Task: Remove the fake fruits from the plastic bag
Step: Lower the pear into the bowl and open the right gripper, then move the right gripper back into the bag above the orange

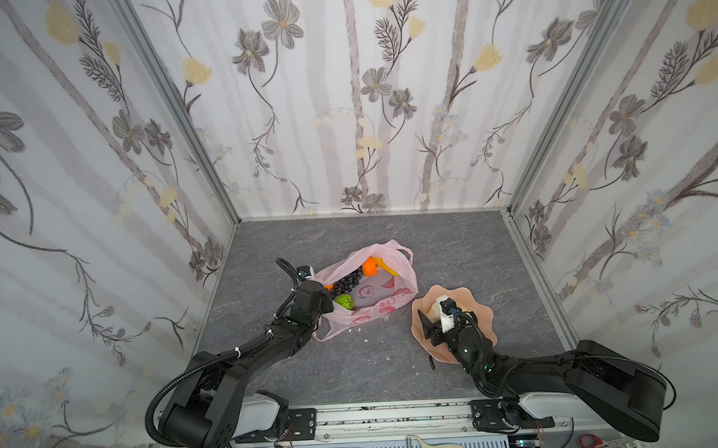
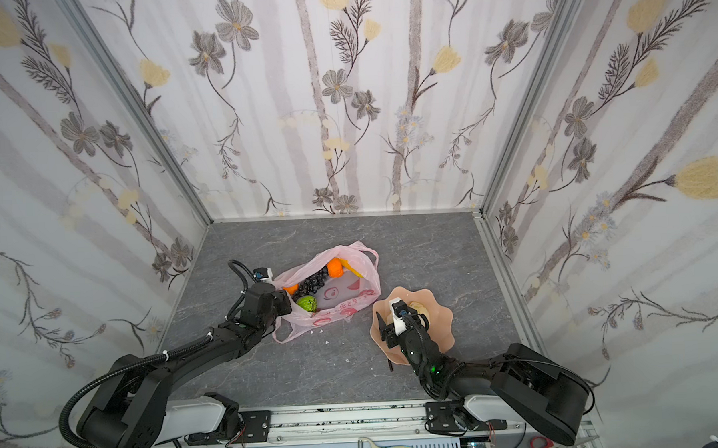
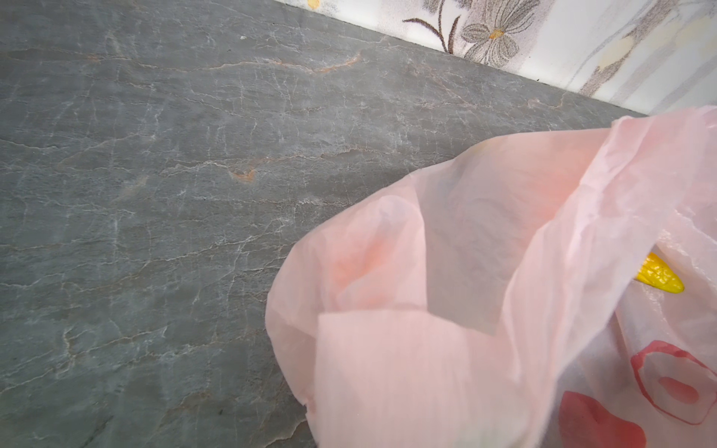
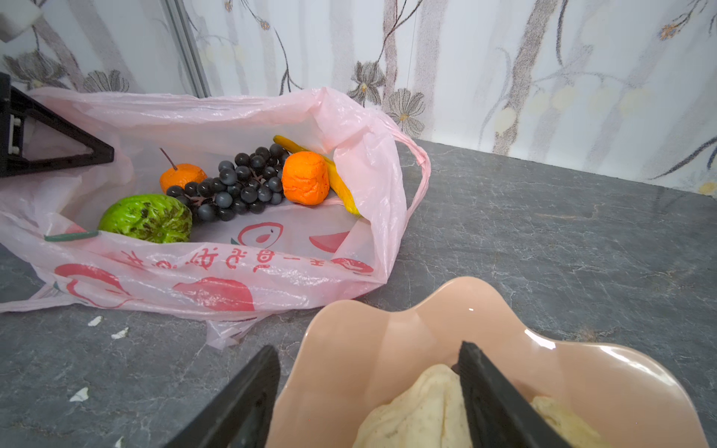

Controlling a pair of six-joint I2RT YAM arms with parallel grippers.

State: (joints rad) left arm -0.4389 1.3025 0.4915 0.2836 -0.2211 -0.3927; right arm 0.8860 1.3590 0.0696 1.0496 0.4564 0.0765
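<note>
Right jaws: wide apart on my right gripper (image 4: 368, 347), low over the dish (image 4: 388, 310). Nothing is clamped.
In the gap: a beige pear (image 4: 411, 407) lies in the dish between them. One finger (image 4: 492, 391) is against its side. In the wrist view the other finger shows against the table (image 4: 543, 232), beyond the dish's rim.
Second pear (image 4: 562, 422): also in the dish, on the far side of that finger.
Left jaws: closed on my left gripper (image 4: 103, 155), at the rim of the plastic bag (image 4: 217, 267). The film rises to them and looks pinched.
Bag: mid-table with its mouth gaping upward and the red print facing my right wrist camera. Its corner is just beside the dish.
Fake fruits inside: a green fruit (image 4: 149, 219) is nearest the left gripper, and a stemmed orange (image 4: 182, 176) sits behind it. The grape bunch (image 4: 236, 186) is in the middle, touching an orange (image 4: 305, 177). The banana (image 4: 341, 186) leans against the far wall of the bag.
Table: grey and veined, with a few white flecks (image 4: 95, 320) in front of the bag.
</note>
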